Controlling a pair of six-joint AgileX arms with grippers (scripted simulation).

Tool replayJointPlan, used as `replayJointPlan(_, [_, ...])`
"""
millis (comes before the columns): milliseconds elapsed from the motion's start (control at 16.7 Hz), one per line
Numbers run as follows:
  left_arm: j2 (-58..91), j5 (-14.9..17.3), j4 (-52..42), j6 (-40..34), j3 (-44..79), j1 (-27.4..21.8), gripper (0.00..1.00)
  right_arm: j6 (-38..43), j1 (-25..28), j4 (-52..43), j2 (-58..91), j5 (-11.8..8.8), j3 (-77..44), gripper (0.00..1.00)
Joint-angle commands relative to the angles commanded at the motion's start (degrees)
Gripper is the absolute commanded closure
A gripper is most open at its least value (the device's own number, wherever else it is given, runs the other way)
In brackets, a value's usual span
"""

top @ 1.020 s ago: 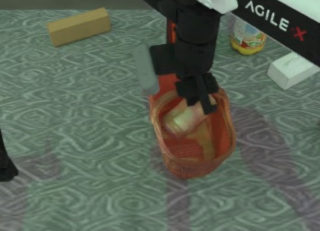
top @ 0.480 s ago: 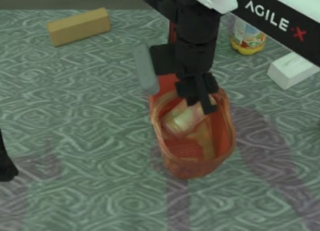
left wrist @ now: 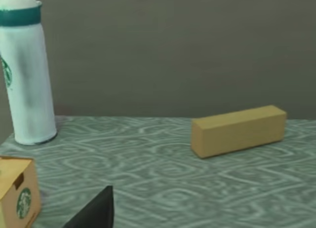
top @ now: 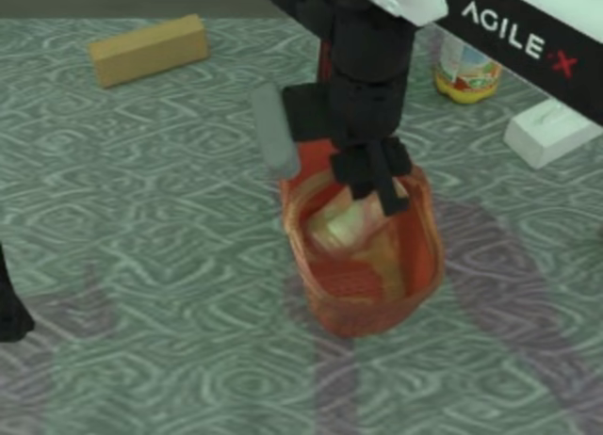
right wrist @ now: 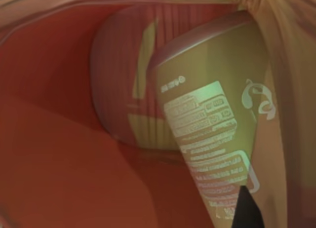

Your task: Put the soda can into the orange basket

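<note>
Reaching down from the far right of the worktop, right arm's end effector (top: 375, 183) hanging just inside the far end of the orange basket (top: 325, 303), fingers pointing into it. Gripping the soda can (top: 341, 224) between the fingers, can tilted within the basket's walls, just above its slatted bottom. Parking well to the left of the basket, left arm's end effector (top: 8, 308) giving no sign of open or closed.

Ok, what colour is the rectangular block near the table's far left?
Plain tan rectangular block, no markings; the left wrist view shows it best.
</note>
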State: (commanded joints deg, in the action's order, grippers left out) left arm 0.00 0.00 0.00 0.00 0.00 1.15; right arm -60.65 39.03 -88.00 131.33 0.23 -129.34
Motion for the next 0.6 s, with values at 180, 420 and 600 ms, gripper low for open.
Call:
replayJointPlan(180, [0.0,0.0,0.0,0.0,0.0,0.0,0.0,0.0,0.0,0.0,0.0,0.0,0.0,1.0])
replayJointPlan(420, [0.0,0.0,0.0,0.0,0.0,0.0,0.0,0.02,-0.09,0.0,0.07,0.02,-0.06,1.0])
replayJointPlan(600, [0.0,0.0,0.0,0.0,0.0,0.0,0.0,-0.42,-0.33,-2.36,0.56,-0.01,-2.46,1.0])
